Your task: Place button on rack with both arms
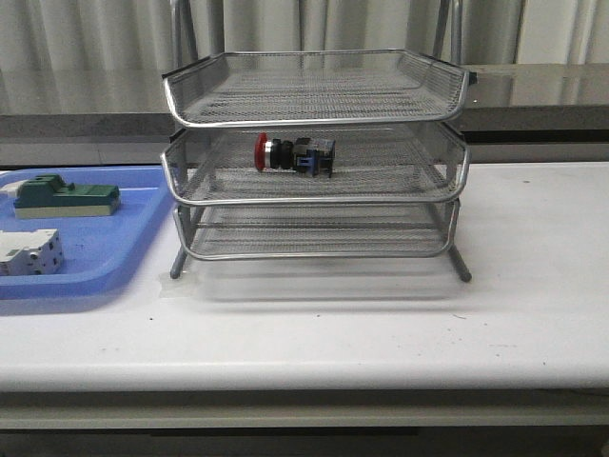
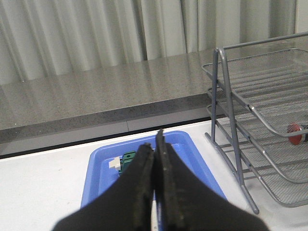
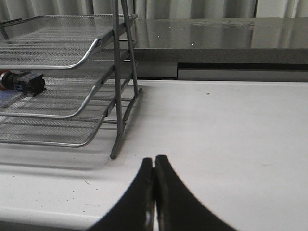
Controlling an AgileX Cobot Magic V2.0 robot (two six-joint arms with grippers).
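Note:
The button, with red cap, black body and blue rear block, lies on its side on the middle tier of the silver wire rack. It also shows in the right wrist view, and its red cap in the left wrist view. Neither arm shows in the front view. My left gripper is shut and empty, above the blue tray, left of the rack. My right gripper is shut and empty over the white table, right of the rack.
A flat blue tray at the left holds a green-topped block and a white breaker. The tray and block also show in the left wrist view. A grey ledge and curtains stand behind the white table.

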